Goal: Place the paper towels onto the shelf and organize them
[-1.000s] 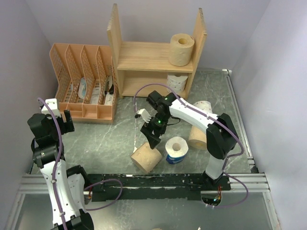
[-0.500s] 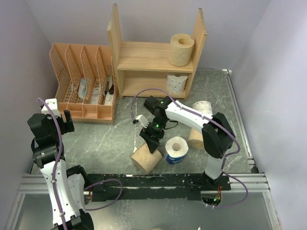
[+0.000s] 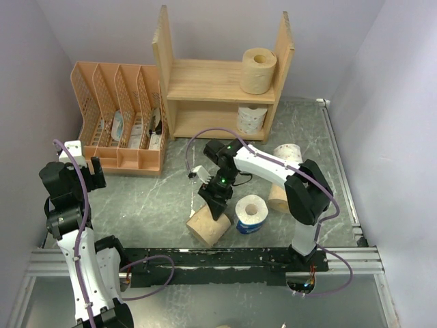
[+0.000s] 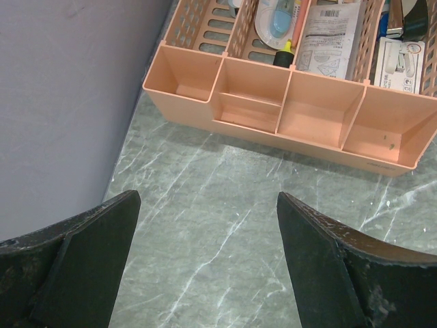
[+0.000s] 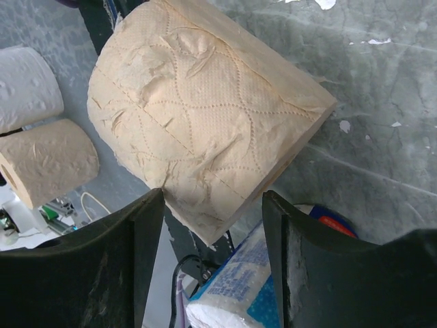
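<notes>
From above, the right claw (image 3: 217, 207) is seen low over a tan roll (image 3: 205, 229) lying sideways by the worktop's (image 3: 150, 205) front rail (image 3: 239, 258), a blue-wrapped roll (image 3: 250, 213) just beside; the shelf (image 3: 205, 82) is filled only at the right end of each tier. At the left wrist, the left claw (image 4: 205, 205) is held released over bare worktop near an organizer's (image 4: 287, 116) edge. At the right wrist, spread fingers (image 5: 109, 260) are seen astride the tan roll, unclenched.

The right gripper (image 3: 216, 203) points down at centre frame, jaws partly open and closing. The left gripper (image 4: 206, 199) hangs at far left, jaws apart.
</notes>
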`<state>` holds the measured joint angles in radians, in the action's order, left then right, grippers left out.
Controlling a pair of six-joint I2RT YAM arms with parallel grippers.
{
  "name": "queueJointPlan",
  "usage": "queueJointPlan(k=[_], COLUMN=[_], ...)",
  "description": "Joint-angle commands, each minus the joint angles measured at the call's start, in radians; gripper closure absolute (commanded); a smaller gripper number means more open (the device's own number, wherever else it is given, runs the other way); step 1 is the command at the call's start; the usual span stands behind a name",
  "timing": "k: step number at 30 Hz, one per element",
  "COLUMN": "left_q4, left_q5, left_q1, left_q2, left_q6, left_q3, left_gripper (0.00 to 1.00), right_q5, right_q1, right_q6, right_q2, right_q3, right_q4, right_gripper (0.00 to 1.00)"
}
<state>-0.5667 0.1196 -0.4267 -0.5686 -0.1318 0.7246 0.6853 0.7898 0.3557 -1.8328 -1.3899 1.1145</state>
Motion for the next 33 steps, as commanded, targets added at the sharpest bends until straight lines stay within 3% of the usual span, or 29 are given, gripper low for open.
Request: queueJointPlan(k=[1,6,11,18,25,28,33], left_q4=[0.013,0.014,0.014,0.014,0.016,0.015,0.016], left_q5=[0.017,0.015,0.015,0.011,0.006,0.005,0.002], left_q1=[-0.012,-0.012,-0.012,-0.012,-0.012,-0.012,-0.012], left_q2=[0.01,0.012,0.013,0.004,0.001,-0.005,-0.004], left_q6=[-0.006,-0.006,-0.005,-0.003,-0.002,-0.001,0.0], left_q3=[0.016,0.015,0.015,0.016,0.016,0.017,0.018], left_gripper=[0.07,0.07,0.07,0.07,0.07,0.07,0.07], right_q5=[0.026,0.018,-0.019,-0.148,-0.217,-0.348,-0.664], right_q1=[0.018,0.02,0.022,0.02,0.03,0.049,0.082], right_q6=[-0.001,-0.004,-0.004,0.082,0.351,0.432,0.551], right_q2=[-0.023,-0.027,-0.005,0.19,0.352,0.416,0.379], right_q3=[0.018,0.019,-0.001,-0.157,-0.173,-0.177,-0.322], right_q4=[-0.016,-0.027,-0.016,0.045,0.036,-0.027,-0.055], right_gripper=[0.42,0.59,1.0,1.0,1.0,1.0,1.0])
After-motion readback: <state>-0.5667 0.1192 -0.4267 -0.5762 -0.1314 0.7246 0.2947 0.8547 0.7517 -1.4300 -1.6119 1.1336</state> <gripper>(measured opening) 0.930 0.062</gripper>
